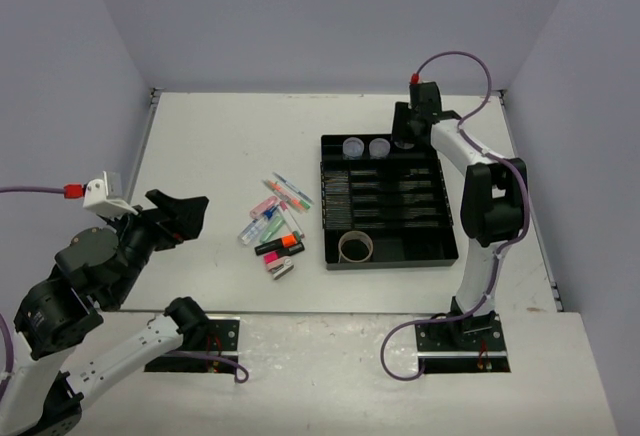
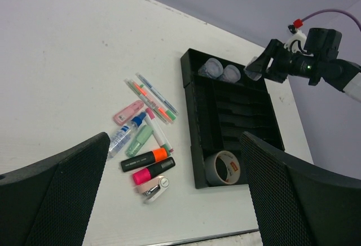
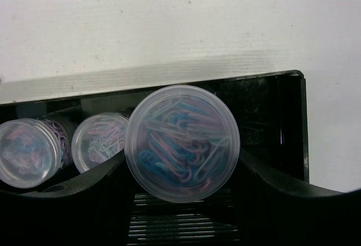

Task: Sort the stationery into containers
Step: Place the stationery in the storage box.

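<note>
Clip-filled tub betw. R fingers, partly hidden from top cam.

White table, matte, a few dark specks showing in the left wrist view. Pale lavender walls box it in: back wall, left wall, right wall. Near side, a seam runs straight across, with a lighter front panel below it.
</note>
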Available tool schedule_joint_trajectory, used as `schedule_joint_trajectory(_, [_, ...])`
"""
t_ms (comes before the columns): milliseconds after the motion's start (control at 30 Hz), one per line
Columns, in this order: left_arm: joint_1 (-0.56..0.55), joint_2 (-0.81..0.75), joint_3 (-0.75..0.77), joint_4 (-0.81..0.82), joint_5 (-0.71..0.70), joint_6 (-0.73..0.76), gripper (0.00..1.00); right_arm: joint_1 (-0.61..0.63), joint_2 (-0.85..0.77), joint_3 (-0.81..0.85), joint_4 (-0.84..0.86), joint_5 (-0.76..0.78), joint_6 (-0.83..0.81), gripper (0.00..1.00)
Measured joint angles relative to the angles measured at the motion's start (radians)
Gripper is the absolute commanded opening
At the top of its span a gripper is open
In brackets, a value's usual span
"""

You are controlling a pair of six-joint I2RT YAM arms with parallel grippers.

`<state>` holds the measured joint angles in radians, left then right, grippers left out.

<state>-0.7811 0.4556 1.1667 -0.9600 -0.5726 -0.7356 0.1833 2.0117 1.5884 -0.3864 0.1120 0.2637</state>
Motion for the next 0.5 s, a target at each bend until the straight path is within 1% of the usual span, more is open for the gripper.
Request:
schedule_joint_trajectory(167, [0.0, -0.01, 0.0, 0.0, -0.012, 0.008, 1.0, -0.007, 0.021, 0.025, -0.035, -0.002, 0.005, 0.29])
schedule_joint_trajectory(267, [0.0, -0.012, 0.0, 0.0, -0.019, 0.016, 1.0, -0.008, 0.026, 0.028, -0.046, -0.002, 0.005, 0.37])
schedule_joint_trajectory(300, [0.0, -0.012, 0.0, 0.0, -0.021, 0.018, 1.0, -0.008, 0.026, 0.028, -0.05, -0.003, 0.005, 0.43])
schedule_joint_trajectory(333, [0.0, -0.012, 0.0, 0.0, -0.024, 0.019, 1.0, -0.008, 0.026, 0.028, -0.052, -0.003, 0.005, 0.45])
schedule_joint_trajectory(433, [0.0, -0.013, 0.0, -0.001, -0.032, 0.023, 1.0, -0.007, 0.026, 0.028, -0.056, -0.008, 0.005, 0.48])
schedule_joint_trajectory(500, [0.0, -0.014, 0.0, 0.0, -0.035, 0.024, 1.0, -0.007, 0.026, 0.028, -0.056, -0.01, 0.005, 0.52])
